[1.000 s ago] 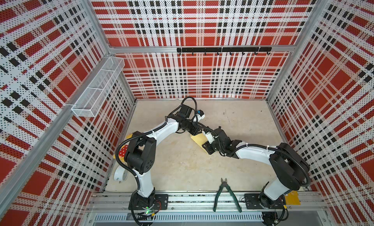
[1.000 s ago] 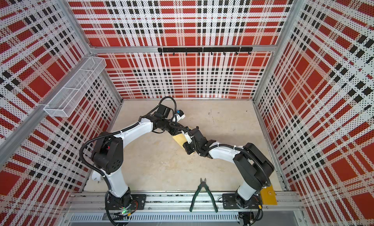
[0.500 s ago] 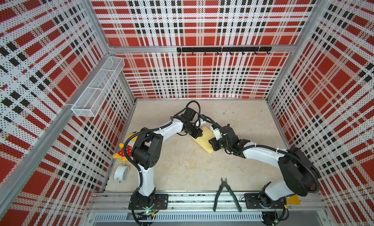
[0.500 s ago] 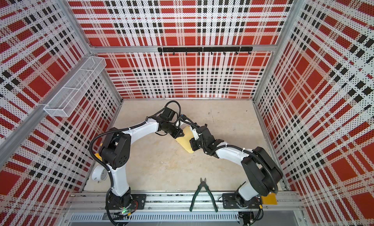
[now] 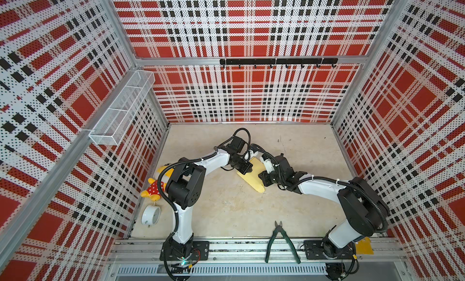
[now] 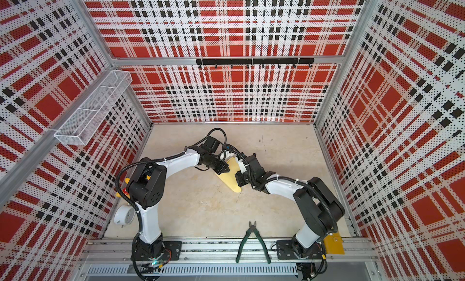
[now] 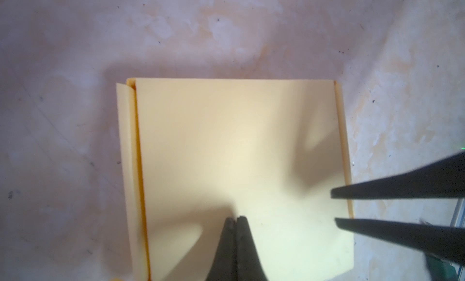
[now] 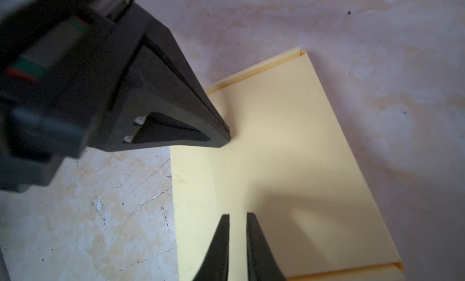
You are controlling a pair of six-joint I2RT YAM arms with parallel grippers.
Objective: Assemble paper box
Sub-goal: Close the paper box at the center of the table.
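Right claw point(image 8: 237, 214) ajar: wrist views only

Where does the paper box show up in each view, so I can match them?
In a top view: paper box just below centre.
In a top view: same, just below centre.
Left wrist: fills the middle.
Right wrist: middle to lower right.
Shared landmark: shut left gripper over the paper box.

Robotics lab test cell, desk point(image 5: 226, 211) walled by plaid perforated panels point(image 5: 251, 98) on aluminium profile point(image 5: 176, 62), left arm point(image 5: 214, 162) and right arm point(image 5: 319, 188) bolted to front rail point(image 5: 239, 250).
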